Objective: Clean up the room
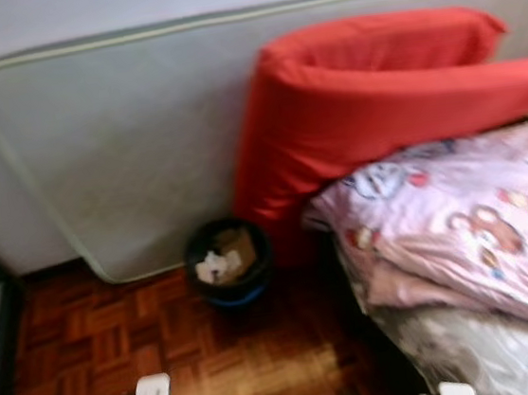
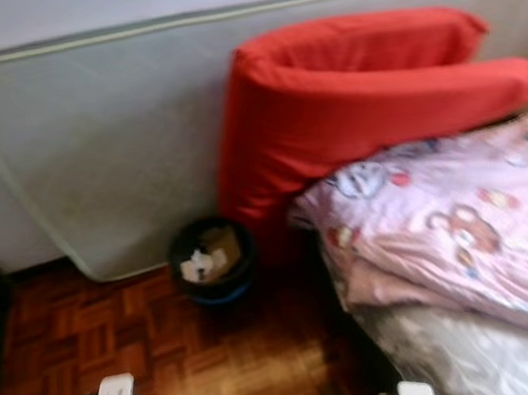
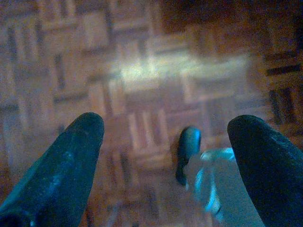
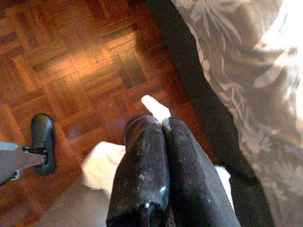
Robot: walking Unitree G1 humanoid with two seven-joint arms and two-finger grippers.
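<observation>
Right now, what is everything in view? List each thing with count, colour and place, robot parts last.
mattress: one, pale grey-white, stood on edge against the wall.
cushion: one, red, large, leaning on the mattress behind the bed.
blanket: one, pink with cartoon prints, folded on the bed.
bed sheet: one, grey with a leaf pattern, under the blanket.
bin: one, dark, on the floor by the cushion, holding crumpled paper.
floor: brown parquet.
white scrap: one, pinched in the right gripper.
left gripper: jaws open, above the floor.
right gripper: jaws shut on the scrap, beside the bed.
</observation>
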